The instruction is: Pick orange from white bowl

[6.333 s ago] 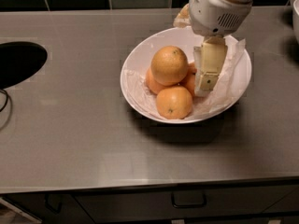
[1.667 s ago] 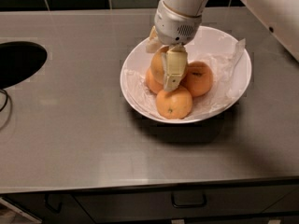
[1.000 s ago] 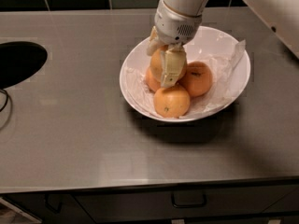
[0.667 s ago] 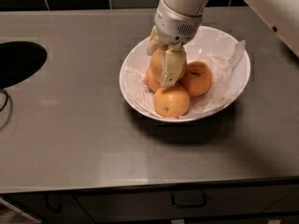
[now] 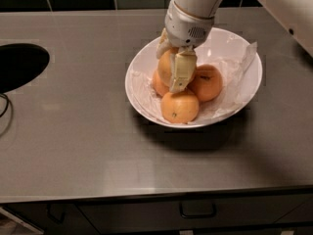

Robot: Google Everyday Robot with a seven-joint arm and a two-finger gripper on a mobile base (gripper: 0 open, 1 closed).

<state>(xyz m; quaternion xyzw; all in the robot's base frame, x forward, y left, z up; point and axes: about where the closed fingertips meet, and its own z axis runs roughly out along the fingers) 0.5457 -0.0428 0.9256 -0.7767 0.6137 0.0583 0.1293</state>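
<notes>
The white bowl [image 5: 136, 101], lined with a crinkled translucent sheet [image 5: 240, 66], stands on the steel counter right of centre. The orange [image 5: 165, 66], large and paler, sits at the bowl's left side, slightly above three smaller, deeper-orange fruits [image 5: 180, 106] [image 5: 207, 82] [image 5: 158, 85]. My gripper [image 5: 172, 71] comes down from above and is part open around the orange. One cream finger [image 5: 182, 71] lies across the orange's front; the other is behind it and mostly hidden.
A dark round opening [image 5: 19, 65] is cut into the counter at the far left, with a cable [image 5: 5, 106] beside it. Dark wall tiles run along the back. The counter's front edge has a drawer with a handle [image 5: 197, 212] below it.
The gripper moved from the bowl's right side onto the orange and partly closed around it. The orange is still in the bowl.
</notes>
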